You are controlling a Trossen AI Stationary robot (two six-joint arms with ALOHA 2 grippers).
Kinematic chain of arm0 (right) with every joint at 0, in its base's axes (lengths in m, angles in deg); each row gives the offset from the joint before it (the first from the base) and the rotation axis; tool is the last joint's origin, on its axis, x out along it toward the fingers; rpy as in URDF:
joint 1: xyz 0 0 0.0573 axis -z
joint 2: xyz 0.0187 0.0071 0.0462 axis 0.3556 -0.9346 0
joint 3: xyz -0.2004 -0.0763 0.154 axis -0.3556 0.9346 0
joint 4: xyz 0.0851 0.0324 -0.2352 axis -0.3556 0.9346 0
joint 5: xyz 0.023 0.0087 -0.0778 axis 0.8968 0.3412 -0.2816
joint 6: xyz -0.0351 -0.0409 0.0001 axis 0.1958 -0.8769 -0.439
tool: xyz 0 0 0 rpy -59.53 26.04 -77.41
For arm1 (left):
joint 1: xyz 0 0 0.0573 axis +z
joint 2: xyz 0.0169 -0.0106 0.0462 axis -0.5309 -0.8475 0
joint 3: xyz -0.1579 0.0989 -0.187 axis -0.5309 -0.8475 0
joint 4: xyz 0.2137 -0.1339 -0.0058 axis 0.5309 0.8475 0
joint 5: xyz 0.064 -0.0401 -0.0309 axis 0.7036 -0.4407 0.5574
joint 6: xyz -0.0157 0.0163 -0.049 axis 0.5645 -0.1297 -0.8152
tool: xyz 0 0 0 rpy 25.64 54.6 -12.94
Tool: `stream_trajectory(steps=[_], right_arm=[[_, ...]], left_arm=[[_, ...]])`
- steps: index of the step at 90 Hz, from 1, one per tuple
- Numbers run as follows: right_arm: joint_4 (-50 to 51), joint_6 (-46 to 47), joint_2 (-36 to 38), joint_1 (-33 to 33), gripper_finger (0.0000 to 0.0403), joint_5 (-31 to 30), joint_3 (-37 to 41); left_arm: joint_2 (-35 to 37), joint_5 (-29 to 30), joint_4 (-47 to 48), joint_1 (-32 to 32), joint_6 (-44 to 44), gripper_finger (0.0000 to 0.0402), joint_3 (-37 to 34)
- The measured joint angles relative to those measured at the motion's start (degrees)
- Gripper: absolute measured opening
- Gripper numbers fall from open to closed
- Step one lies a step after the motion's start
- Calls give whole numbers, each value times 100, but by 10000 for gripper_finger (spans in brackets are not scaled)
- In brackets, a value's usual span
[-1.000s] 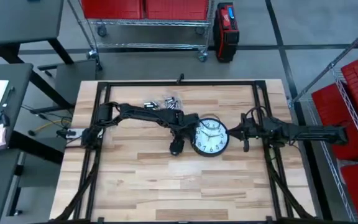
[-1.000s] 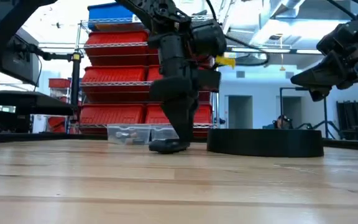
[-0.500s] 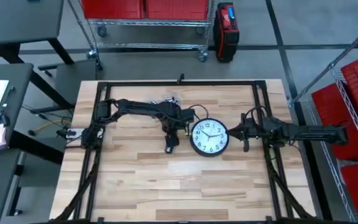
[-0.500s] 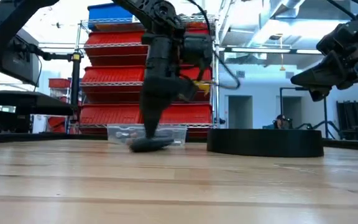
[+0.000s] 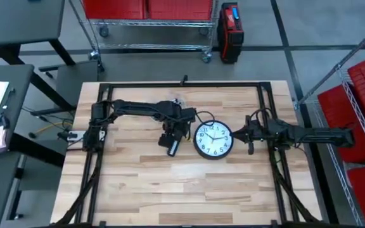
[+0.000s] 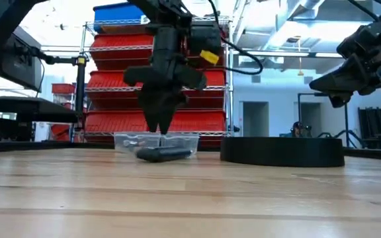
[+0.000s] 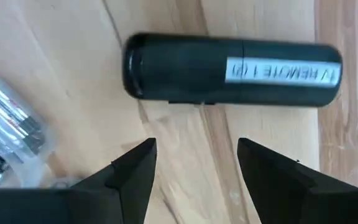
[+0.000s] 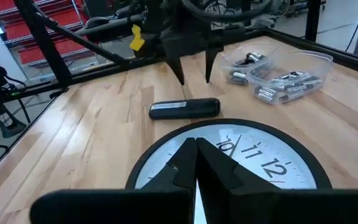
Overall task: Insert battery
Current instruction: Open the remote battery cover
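The left claw hangs open over the TV remote and should turn and shift into line with it before dropping down to grab its middle.

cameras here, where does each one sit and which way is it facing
High: overhead, straight down on the table, both arms, clock and remote.
Low: at table height, looking level into the room; left gripper hangs open above the remote.
Left wrist: on the left arm, looking down past its open fingers at the remote.
Right wrist: on the right arm, over its shut gripper, toward the clock.
All four show the remote.
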Motion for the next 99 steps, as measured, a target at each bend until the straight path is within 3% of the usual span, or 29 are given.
stream_trajectory(steps=[18, 33, 76, 99], right_arm=[[-11, 0, -2, 1, 0, 3, 0], [-7, 0, -2, 0, 0, 3, 0], [0, 0, -2, -1, 0, 1, 0], [0, 0, 1, 1, 0, 1, 0]], left_arm=[[-23, -24, 98, -272, -1207, 207, -699], [-2, -13, -413, -625, -2288, 207, -1168], [-33, -122, -1285, -1101, -3692, 207, -934], [-43, -191, -2520, -1109, -3774, 207, -616]])
